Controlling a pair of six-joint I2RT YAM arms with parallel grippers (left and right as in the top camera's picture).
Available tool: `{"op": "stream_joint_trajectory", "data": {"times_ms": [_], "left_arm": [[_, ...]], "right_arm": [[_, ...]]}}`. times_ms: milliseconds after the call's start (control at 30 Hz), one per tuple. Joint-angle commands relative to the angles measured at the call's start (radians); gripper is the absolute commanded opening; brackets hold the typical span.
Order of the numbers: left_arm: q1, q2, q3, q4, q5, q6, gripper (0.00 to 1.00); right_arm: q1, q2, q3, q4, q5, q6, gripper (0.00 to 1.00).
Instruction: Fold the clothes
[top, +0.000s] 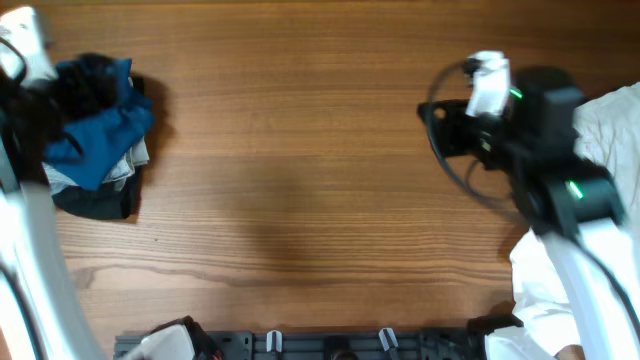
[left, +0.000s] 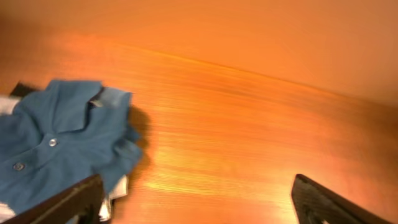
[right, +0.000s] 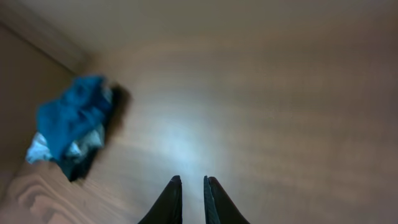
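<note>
The clothes lie in a crumpled pile (top: 95, 135) at the table's far left, with the dark blue polo shirt on top of pale and black garments. In the left wrist view the polo (left: 56, 143) shows its collar and buttons. My left gripper (left: 199, 205) is wide open and empty, high above the pile. My right gripper (right: 193, 183) is shut and empty, hovering over bare wood far from the pile (right: 74, 121). In the overhead view the right gripper (top: 437, 125) is at the right of the table.
White cloth (top: 610, 115) lies at the right edge under the right arm, and more of it (top: 545, 290) is at the lower right. A black rail (top: 330, 345) runs along the front edge. The wooden table (top: 300, 180) spans the view.
</note>
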Motion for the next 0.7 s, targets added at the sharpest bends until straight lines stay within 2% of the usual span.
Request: {"op": "stream_joint_trajectory", "data": {"times_ms": [0, 67, 100, 200, 433, 567, 667], "left_arm": [[-0.128, -0.116, -0.005, -0.139, -0.135, 0.028, 1.00], [-0.169, -0.154, -0.005, -0.208, -0.166, 0.029, 1.00], [-0.182, -0.169, -0.005, -0.241, -0.175, 0.030, 1.00], [-0.190, -0.186, -0.005, -0.275, -0.172, 0.029, 1.00], [-0.190, -0.182, -0.005, -0.250, -0.149, 0.029, 1.00], [-0.190, -0.182, -0.005, -0.250, -0.149, 0.029, 1.00], [-0.190, -0.182, -0.005, -0.250, -0.149, 0.029, 1.00]], "right_arm": [[0.004, -0.153, 0.023, -0.002, 0.035, -0.074, 0.26], [0.004, -0.217, 0.023, -0.018, 0.034, -0.073, 0.58], [0.004, -0.239, 0.023, -0.023, 0.034, -0.069, 1.00], [0.004, -0.280, 0.023, -0.028, 0.034, -0.068, 1.00], [0.004, -0.270, 0.023, -0.035, 0.029, -0.059, 1.00], [0.004, -0.245, 0.022, -0.037, 0.031, 0.086, 1.00], [0.004, -0.226, 0.022, -0.072, 0.030, 0.117, 1.00]]}}
